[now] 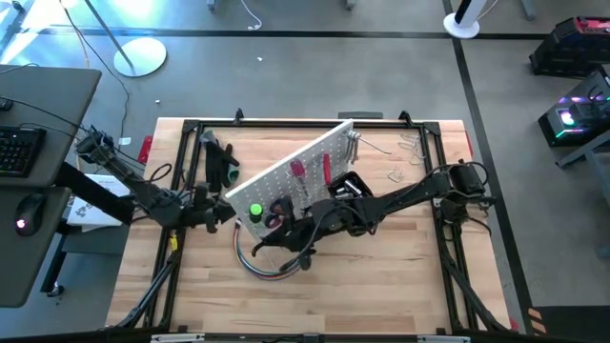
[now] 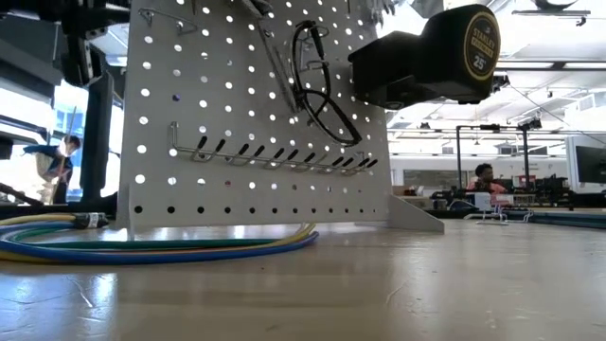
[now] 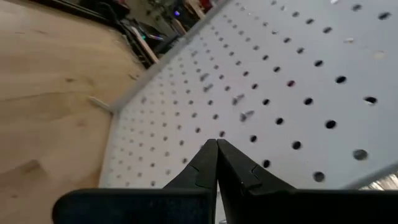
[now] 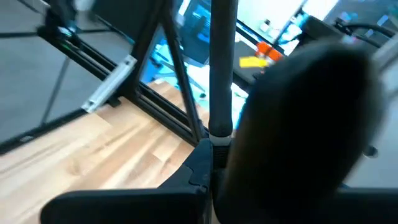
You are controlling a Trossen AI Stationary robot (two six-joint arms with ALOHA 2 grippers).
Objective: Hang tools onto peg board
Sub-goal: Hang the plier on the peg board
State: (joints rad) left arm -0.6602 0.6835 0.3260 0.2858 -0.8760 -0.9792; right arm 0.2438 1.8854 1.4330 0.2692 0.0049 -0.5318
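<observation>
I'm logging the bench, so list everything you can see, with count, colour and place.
peg board: one, white, tilted across the table's middle
tape measure: one, black, beside the board
scissors: one, black-handled, on the board
screwdrivers: two, red-handled, on the board
cables: one bundle, coloured, at the board's foot
metal hooks: several, silver, far table edge
table: one, wooden
left pincer: shut, at the board's face
right pincer: shut on a dark rod

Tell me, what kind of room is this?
Probably a robotics lab or workshop: a wooden table fitted with a black metal frame, a white peg board hung with tools, and desks with monitors behind.
</observation>
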